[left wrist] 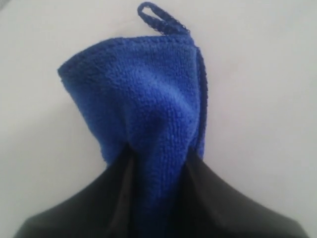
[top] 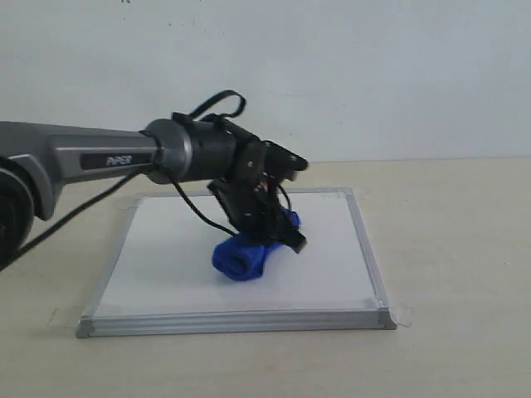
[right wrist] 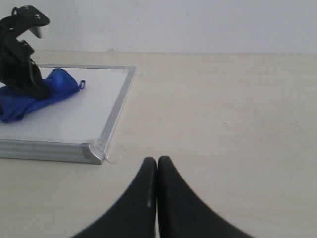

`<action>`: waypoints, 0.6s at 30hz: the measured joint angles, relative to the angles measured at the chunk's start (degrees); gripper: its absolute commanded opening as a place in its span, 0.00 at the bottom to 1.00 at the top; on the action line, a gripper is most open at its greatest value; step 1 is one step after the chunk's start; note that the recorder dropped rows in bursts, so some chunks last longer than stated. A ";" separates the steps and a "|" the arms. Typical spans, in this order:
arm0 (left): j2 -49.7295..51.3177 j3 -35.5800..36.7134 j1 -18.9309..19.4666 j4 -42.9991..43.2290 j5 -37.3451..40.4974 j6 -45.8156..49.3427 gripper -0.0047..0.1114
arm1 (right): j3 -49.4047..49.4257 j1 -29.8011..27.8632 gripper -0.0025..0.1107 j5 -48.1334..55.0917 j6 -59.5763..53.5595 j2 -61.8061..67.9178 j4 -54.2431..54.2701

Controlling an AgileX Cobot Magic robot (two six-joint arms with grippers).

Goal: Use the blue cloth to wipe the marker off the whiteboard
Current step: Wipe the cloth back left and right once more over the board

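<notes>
Exterior view: left arm reaches in from the left edge, left claw [top: 274, 236] angled down over the whiteboard [top: 166, 265], pinching the blue cloth [top: 241, 257]. Cloth is bunched in a roll shape, lower end resting on the board about mid-panel, slightly toward the far side. Whiteboard lies flat on the tabletop [top: 448, 249], with its silver frame and grey corner pieces visible along the near edge. Left wrist view: both black fingers [left wrist: 119, 198] are narrowed onto a fold of the cloth, blue fabric squeezed between them and fanning out past the tips onto the white surface. A small hanging loop [left wrist: 158, 15] sticks out at the cloth's far corner. Right wrist view: right claw [right wrist: 157, 166] is closed, its fingertips touching with nothing between them. It sits over bare tabletop, off the board, near one grey corner. Cloth and left claw show in the background on the board.
</notes>
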 measured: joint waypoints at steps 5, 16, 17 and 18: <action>0.00 0.00 10.01 0.12 1.65 -7.26 0.07 | 0.00 0.00 0.02 0.00 0.00 0.00 0.00; -0.34 -0.13 10.36 -3.06 3.89 -3.42 0.07 | 0.00 0.00 0.02 0.00 0.00 0.00 0.00; -0.34 -0.13 9.19 -3.78 3.59 -2.42 0.07 | 0.00 0.00 0.02 0.00 0.00 0.00 0.00; -0.34 -0.13 8.07 -4.36 3.05 -1.77 0.07 | 0.00 0.00 0.02 0.00 0.00 0.00 0.00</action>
